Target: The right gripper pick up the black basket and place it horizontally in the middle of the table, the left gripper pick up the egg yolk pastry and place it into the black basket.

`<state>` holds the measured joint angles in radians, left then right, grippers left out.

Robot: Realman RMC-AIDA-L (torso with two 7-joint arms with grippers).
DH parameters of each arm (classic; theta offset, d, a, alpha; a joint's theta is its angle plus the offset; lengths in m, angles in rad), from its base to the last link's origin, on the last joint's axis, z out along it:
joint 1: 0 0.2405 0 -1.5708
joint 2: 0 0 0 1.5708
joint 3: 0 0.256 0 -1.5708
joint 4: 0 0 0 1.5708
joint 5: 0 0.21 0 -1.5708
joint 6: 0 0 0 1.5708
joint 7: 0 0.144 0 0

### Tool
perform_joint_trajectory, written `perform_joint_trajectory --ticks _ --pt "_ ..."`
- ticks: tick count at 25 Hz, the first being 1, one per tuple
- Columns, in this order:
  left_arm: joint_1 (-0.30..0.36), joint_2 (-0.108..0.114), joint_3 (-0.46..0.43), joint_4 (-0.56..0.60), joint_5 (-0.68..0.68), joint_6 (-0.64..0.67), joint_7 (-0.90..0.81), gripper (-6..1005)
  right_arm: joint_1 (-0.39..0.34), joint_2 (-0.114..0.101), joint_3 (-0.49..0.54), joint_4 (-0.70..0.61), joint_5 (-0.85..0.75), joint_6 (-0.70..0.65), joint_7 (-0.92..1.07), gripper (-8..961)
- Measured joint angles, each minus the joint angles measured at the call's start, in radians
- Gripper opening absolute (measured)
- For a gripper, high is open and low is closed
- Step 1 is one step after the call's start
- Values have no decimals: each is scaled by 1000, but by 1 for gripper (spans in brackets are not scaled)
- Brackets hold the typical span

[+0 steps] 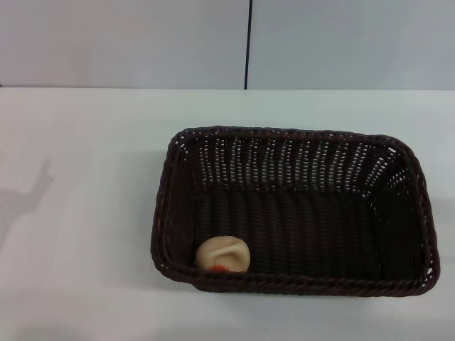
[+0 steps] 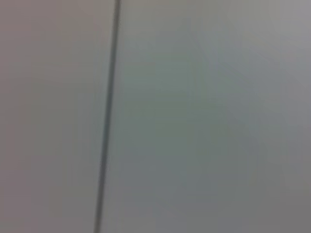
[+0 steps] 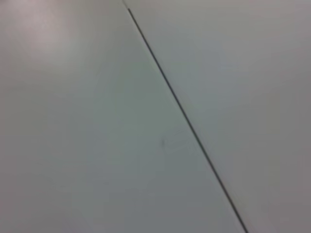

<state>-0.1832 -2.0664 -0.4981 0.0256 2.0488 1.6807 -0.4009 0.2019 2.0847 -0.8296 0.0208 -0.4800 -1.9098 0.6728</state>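
Observation:
The black basket [image 1: 298,213] lies lengthwise across the white table [image 1: 78,234], right of the middle in the head view. The egg yolk pastry [image 1: 224,254] lies inside the basket in its near left corner, with its orange-red patch toward the near rim. Neither gripper shows in any view. Both wrist views show only a plain grey surface with a thin dark seam [image 2: 108,116] [image 3: 184,116].
A grey wall with a vertical dark seam [image 1: 248,42] stands behind the table's far edge. A faint arm shadow [image 1: 28,195] falls on the table's left side.

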Motion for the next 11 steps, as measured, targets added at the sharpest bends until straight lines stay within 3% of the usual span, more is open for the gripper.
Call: perform_joint_trajectory --ticks 2,4,11 --pt "0 0 0 0 0 0 0 854 3 0 5 2 0 2 -1 814" --pt "32 -2 -71 -33 -1 -31 12 866 13 0 7 2 -3 6 -3 814" --pt "37 -6 -75 -55 -1 -56 34 866 13 0 2 7 -8 20 -4 814"
